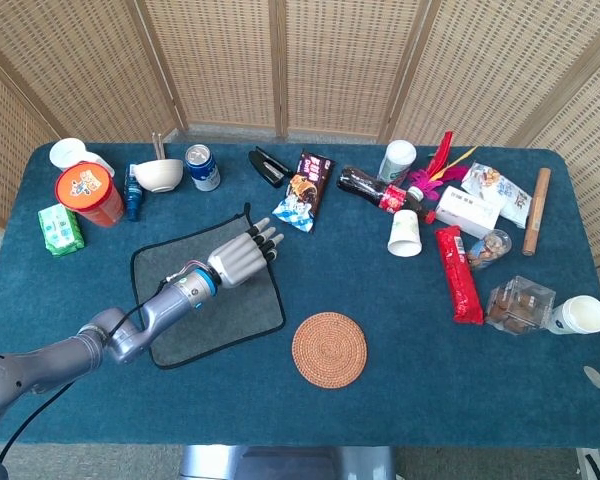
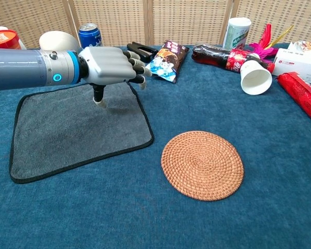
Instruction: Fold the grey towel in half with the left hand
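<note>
Head view: grey towel point(image 1: 205, 295), flat and unfolded, left of table centre, long axis slanting from near-left to far-right; left hand point(image 1: 242, 256) above its far-right corner, fingers pointing past the edge, empty. Chest view: left hand point(image 2: 110, 66) hovers over the towel's far edge, fingers loosely apart, thumb hanging just above the cloth; contact unclear. Right hand: only a fingertip visible, at the head view's right edge.
</note>
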Controlling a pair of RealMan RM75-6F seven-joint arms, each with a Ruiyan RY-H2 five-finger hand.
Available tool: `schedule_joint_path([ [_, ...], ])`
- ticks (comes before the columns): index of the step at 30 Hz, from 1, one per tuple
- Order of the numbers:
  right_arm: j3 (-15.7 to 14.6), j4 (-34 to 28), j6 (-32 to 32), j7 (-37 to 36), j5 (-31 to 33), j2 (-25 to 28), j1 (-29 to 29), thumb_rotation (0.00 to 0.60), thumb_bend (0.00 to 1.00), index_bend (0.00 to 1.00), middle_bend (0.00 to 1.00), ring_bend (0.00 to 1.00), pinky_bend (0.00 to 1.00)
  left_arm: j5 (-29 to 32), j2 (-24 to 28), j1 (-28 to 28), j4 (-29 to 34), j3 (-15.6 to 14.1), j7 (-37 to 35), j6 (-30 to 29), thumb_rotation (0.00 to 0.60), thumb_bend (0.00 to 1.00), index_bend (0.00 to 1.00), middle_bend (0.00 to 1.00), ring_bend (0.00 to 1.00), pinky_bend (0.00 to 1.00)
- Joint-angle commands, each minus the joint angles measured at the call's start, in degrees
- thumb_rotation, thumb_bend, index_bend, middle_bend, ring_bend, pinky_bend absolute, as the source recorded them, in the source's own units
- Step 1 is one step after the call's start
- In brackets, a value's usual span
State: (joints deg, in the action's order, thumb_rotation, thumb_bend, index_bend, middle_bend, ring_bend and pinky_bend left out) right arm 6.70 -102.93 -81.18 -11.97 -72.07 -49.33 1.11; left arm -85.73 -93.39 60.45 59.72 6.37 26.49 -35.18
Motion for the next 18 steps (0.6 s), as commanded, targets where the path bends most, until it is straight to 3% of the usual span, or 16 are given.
schedule_joint_path([
  [1,0.0,0.0,0.1,-0.1,-0.1,0.0,0.0,0.6,0.0,0.0,0.0,0.0,0.0,0.6,-0.4,0.4,-0.3,-0.2,0.3,0.4,0.6,0.09,0.2,0.0,0.0,0.06],
  [14,-0.1,0.1,0.2,-1.1,-0.6,0.3,0.2,0.6,0.0,0.0,0.0,0.0,0.0,3.3,-3.9,1.9,-2.9,-0.6,2.0,1.3,0.6,0.1,0.21,0.0,0.0,0.07],
  [18,-0.1,0.5,0.9,-1.7,-0.3,0.3,0.0,0.6,0.0,0.0,0.0,0.0,0.0,3.7,-4.4,2.2,-3.3,-0.8,2.6,1.1,0.6,0.13,0.29,0.0,0.0,0.07],
])
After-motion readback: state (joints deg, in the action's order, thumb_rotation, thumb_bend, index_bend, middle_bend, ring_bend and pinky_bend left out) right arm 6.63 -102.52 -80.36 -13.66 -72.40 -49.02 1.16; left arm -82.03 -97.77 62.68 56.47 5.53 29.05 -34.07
